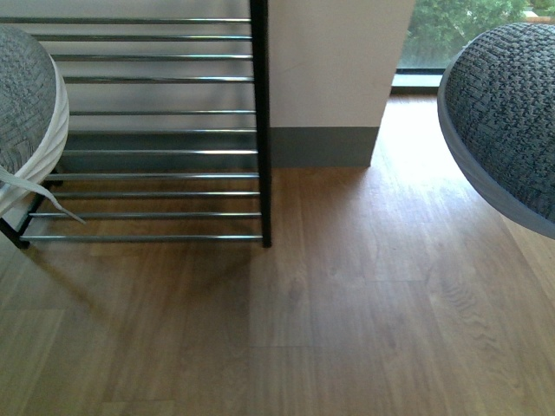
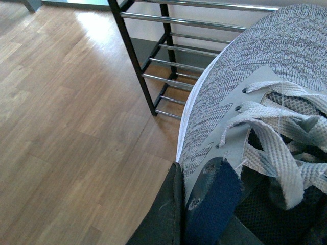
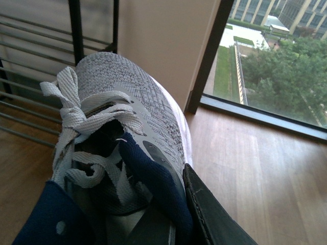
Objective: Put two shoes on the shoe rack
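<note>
The wooden floor (image 1: 347, 303) fills most of the front view. No shoe is visible on the part of it that shows, so both are probably being carried rather than waiting below. At its back stands the shoe rack (image 1: 260, 130), its black end post upright and its chrome bars stepping away in tiers with nothing on the bars in view; neither shoe is placed yet. Beside the rack rises a pale wall (image 1: 329, 61), with a window (image 3: 265, 61) further right. The left sneaker (image 1: 26, 113) hangs in the air at the rack's left end, overlapping the bars in the front view, its white sole turned toward them. That looks like a lift high enough to clear the front bars. The right sneaker (image 1: 512, 121) hangs well to the right of the rack, over bare floor, likely kept apart so the arms do not crowd one shelf. The left tool (image 2: 199, 219) is clenched on the left sneaker's navy collar, one dark finger outside the upper. The right tool (image 3: 168, 214) pinches the right sneaker's collar the same way. A collar hold leaves the soles free to land flat. A loose lace (image 1: 43, 195) dangles near the lower bars and could snag.
</note>
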Robot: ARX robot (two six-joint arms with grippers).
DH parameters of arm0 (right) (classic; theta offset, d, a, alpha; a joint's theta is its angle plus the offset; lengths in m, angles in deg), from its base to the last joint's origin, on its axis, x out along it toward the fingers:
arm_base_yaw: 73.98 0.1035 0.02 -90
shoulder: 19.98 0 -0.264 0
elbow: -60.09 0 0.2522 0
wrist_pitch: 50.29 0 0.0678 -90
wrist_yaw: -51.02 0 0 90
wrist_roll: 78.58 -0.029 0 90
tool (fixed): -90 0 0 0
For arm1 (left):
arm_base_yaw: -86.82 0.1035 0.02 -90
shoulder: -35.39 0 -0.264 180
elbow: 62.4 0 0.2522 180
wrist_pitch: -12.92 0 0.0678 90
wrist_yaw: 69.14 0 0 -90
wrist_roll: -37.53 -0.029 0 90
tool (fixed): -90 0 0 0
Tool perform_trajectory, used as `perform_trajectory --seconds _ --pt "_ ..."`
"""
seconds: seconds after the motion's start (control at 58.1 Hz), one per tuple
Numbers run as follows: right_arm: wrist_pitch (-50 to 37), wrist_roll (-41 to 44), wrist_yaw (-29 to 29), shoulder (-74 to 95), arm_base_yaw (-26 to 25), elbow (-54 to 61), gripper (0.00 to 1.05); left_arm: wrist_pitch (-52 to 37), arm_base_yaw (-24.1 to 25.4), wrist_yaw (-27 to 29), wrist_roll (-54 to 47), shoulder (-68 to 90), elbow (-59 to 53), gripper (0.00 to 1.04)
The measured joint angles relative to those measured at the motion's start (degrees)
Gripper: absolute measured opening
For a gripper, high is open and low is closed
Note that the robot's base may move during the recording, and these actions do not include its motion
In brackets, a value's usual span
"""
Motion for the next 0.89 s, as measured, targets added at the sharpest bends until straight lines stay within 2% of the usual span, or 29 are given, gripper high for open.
perform_trajectory --seconds 0.895 --pt "0.1 -0.1 -0.4 0.0 0.1 0.1 0.01 0.0 0.1 0.6 0.0 0.0 0.0 0.02"
